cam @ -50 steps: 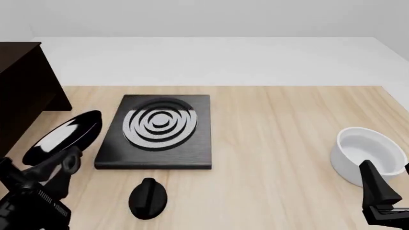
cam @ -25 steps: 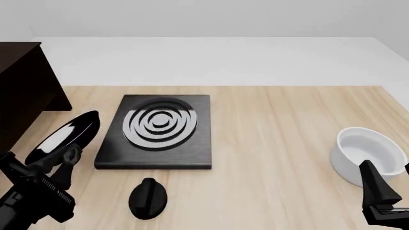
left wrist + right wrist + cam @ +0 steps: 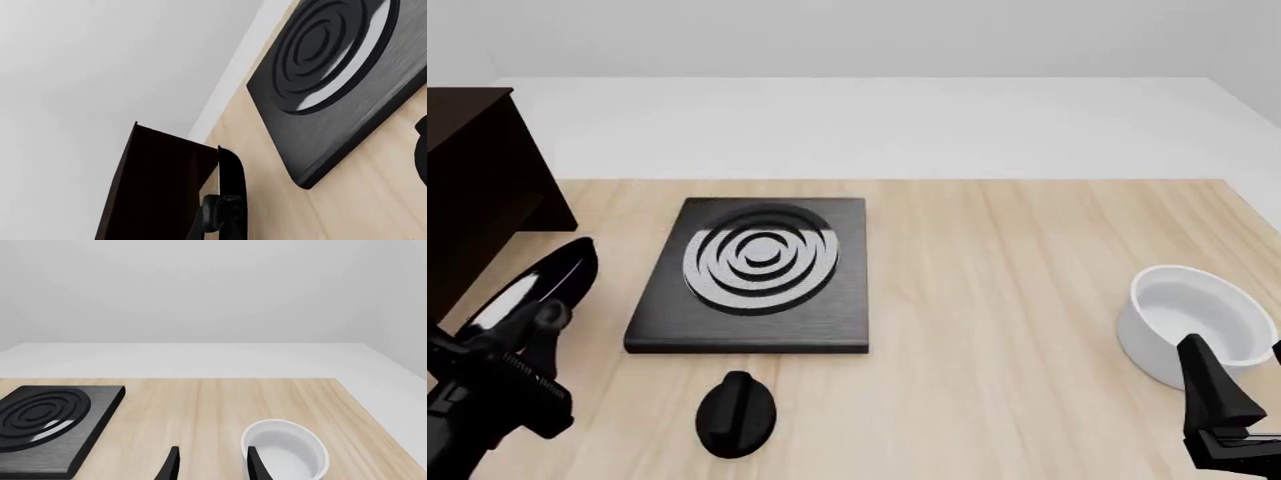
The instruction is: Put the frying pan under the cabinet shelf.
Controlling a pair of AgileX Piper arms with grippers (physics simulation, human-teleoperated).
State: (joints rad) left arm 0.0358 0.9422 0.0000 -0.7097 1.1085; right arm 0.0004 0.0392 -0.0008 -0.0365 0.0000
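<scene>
The frying pan is black with a glossy grey inside. It hangs tilted steeply on edge above the table's left side, just right of the dark brown cabinet shelf. My left gripper is shut on the pan's handle, which is mostly hidden by the gripper. In the left wrist view the pan shows edge-on beside the cabinet's side panel. My right gripper is open and empty at the front right; its fingers stand apart.
A flat black stove plate with silver rings lies right of the pan. A small black knob lies in front of it. A white bowl stands at the right, just beyond my right gripper.
My left gripper has moved left toward the cabinet with the pan. The pan has tipped more on edge. The right arm has not moved.
</scene>
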